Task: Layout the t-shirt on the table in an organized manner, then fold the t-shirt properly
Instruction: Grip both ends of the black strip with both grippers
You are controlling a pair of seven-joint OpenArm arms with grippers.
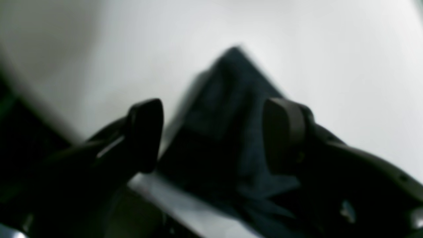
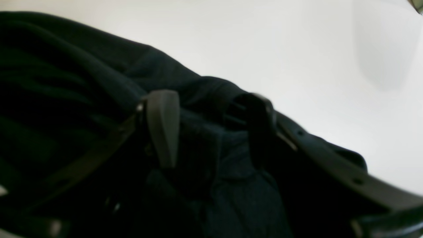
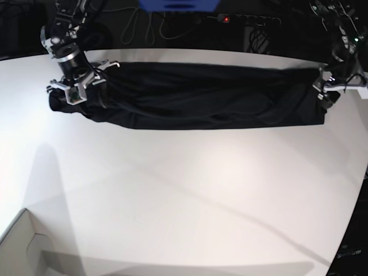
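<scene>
The black t-shirt (image 3: 201,98) lies stretched in a long wrinkled band across the far side of the white table (image 3: 184,190). At its right end in the base view, my left gripper (image 3: 328,86) stands open. In the left wrist view the left gripper (image 1: 214,135) has its jaws wide apart over a pointed corner of the t-shirt (image 1: 231,99), which rests on the table (image 1: 330,66). My right gripper (image 3: 75,92) is at the shirt's left end. In the right wrist view the right gripper (image 2: 211,132) is open, its jaws astride a bunched fold of the t-shirt (image 2: 82,82).
A pale cardboard box corner (image 3: 23,247) pokes in at the near left. Cables and a blue object (image 3: 178,4) lie behind the table's far edge. The table's curved edge runs down the right side (image 3: 351,230).
</scene>
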